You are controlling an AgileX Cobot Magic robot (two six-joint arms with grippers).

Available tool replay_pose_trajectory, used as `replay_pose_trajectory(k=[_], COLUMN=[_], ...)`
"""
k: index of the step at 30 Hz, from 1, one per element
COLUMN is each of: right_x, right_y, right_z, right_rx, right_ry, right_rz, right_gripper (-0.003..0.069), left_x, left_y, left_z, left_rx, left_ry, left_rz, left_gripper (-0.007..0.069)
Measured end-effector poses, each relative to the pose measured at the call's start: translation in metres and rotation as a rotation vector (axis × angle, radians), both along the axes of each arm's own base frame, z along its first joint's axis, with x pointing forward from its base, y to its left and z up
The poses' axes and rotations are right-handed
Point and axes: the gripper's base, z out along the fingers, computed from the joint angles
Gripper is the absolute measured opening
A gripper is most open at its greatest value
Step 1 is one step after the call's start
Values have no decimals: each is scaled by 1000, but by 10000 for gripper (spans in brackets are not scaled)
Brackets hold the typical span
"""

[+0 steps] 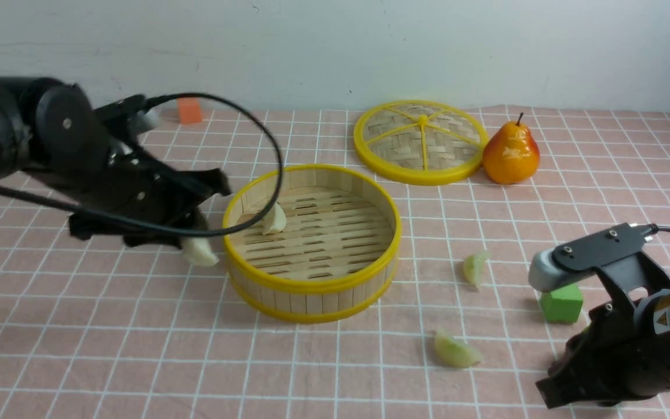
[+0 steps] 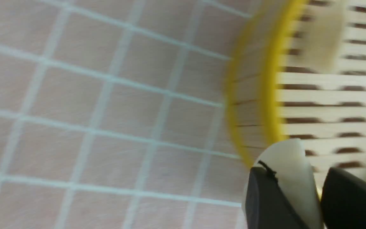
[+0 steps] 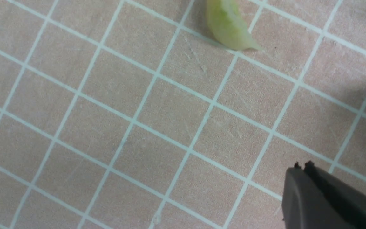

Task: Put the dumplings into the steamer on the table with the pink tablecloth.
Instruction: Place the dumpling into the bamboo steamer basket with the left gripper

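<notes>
Four dumplings show, two white and two green. One white dumpling [image 1: 274, 220] lies inside the steamer [image 1: 312, 286], on the slatted floor near its left wall. The other white dumpling [image 1: 200, 251] is pinched between the jaws of the left gripper [image 1: 196, 237], just outside the steamer's left rim. The left wrist view shows it wedged between two dark fingers [image 2: 265, 200]. It is clear of the cloth. One green dumpling [image 1: 475, 267] lies on the cloth right of the steamer. The second green dumpling [image 1: 456, 351] lies closer to the table's near edge.

The single steamer stands mid-table. One lid [image 1: 419, 141] lies flat toward the far edge, with one pear [image 1: 510, 154] just beside its right rim. One cube [image 1: 562, 302] sits toward the right edge, partly hidden by the right arm. One orange block [image 1: 189, 110] sits at the far edge.

The right gripper [image 3: 302, 165] is clenched on nothing over bare cloth. In the front view its tips are visible. The left wrist view is blurred.

A pink cloth [image 1: 108, 326] with a white grid covers the table, and a white wall stands behind it.
</notes>
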Motion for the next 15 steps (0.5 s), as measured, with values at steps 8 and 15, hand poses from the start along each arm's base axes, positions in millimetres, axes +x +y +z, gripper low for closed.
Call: replay_pose_trajectory(k=[8,15], right_x=[0,-2], right_y=[0,0], right_z=[0,1], right_rx=[2,-1], right_ry=[-5,41], right_rz=[-1,-5], right_gripper=[5,20], left_x=[46,59], left_y=[-63,-85], left_z=[-19,-76], left_rx=[115,294], left_ry=[-56,17], left_rz=[-203,-325], left_gripper=[223,234])
